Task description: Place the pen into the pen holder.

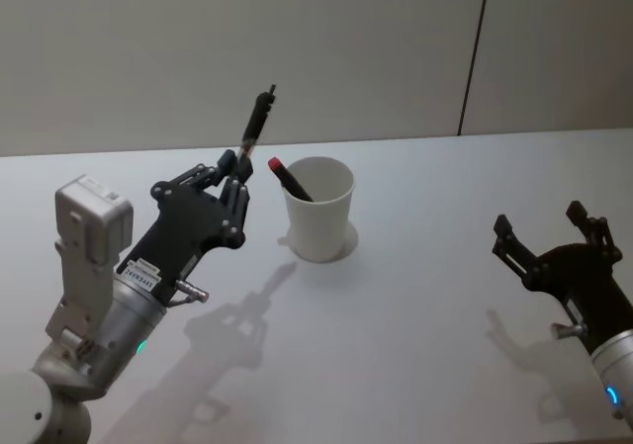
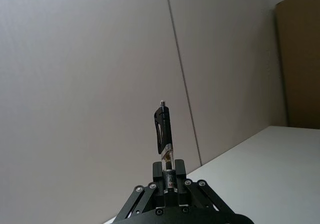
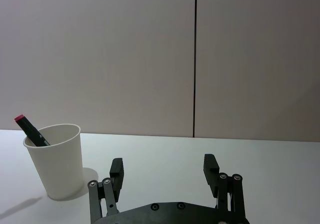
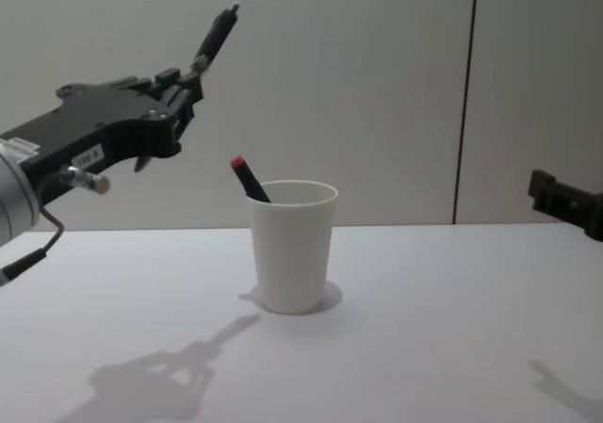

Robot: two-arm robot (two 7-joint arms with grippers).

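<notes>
The left hand (image 1: 237, 167) is raised above the table (image 1: 425, 315), to the left of the pen holder (image 1: 318, 217) and higher than its rim. Its black fingers are clamped together on the lower end of the pen (image 1: 257, 123), which touches nothing else. The pen is a slim black stick with a clear stretch just above the fingers, a black clip along its upper half and a small knob at the tip. Its long axis runs up out of the grip and leans forward towards the wall (image 1: 297, 39), with the free end uppermost. In the chest view it tilts to the right, its tip pointing up and partly towards the space over the pen holder.

The pen holder is a plain white paper cup, tapered, with a rolled rim, standing upright on the smooth white table. A black marker (image 1: 287, 177) with a red cap leans inside it against the left side of the rim, red end up.

The right hand (image 1: 539, 217) hovers well to the right of the pen holder, its fingers spread apart and holding nothing.
</notes>
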